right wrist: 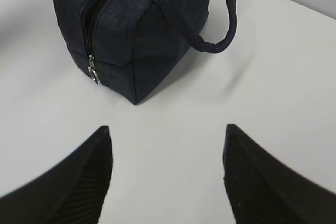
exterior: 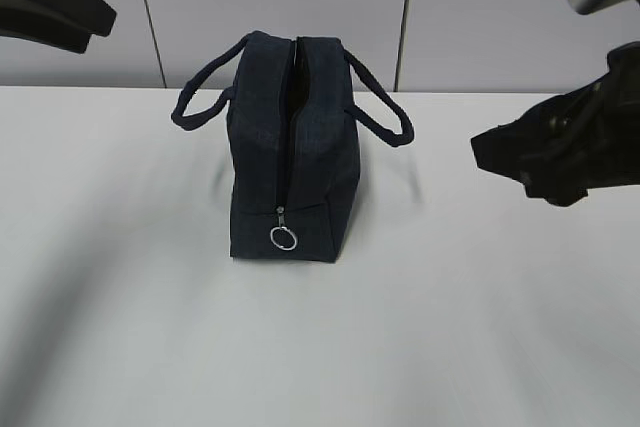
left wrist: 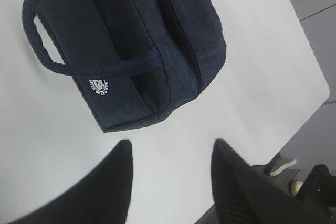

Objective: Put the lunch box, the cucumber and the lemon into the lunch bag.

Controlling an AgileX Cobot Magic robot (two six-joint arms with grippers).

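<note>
One lunch bag (exterior: 290,157) — two handles | both grippers apart, seemingly empty

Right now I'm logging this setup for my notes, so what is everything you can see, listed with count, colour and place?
bag: one, dark navy, standing near the middle of the table, zipper slit running along its top
handles: two, dark navy loops, one drooping to each side of the bag
ring pull: one, silver, hanging low on the bag's near end
logo: one, white, on the bag's side under a handle
table: one, white, under the bag
left gripper: one, black, fingers apart, holding nothing
right gripper: one, black, fingers apart, holding nothing
</note>
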